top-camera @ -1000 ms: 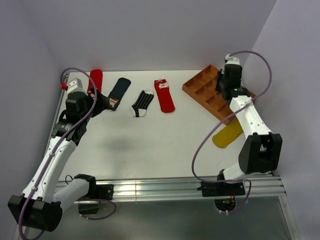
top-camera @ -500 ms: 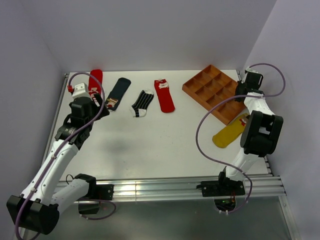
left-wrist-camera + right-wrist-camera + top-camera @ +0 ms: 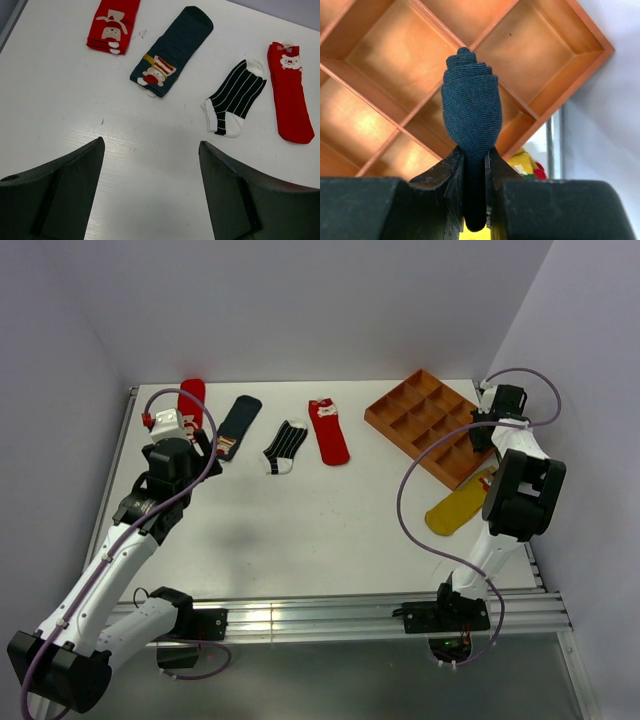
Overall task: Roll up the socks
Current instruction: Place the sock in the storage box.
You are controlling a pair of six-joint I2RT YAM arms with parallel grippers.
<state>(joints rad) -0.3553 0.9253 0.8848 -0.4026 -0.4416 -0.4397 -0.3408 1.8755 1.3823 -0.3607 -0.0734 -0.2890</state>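
Finding no readable text, number, brand or sign in any view. Seeing only small figure motifs, without letters, on the far-left red sock (image 3: 112,25), the navy sock with a patch (image 3: 172,50) and the other red sock (image 3: 290,95). Noting a faint scribble (image 3: 142,34) on the tabletop (image 3: 75,100), too small to read.

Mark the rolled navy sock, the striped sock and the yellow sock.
rolled navy sock (image 3: 471,112): right wrist view, middle of the roll.
striped sock (image 3: 235,97): left wrist view, middle of its striped body.
yellow sock (image 3: 452,510): top view, middle of its visible part.
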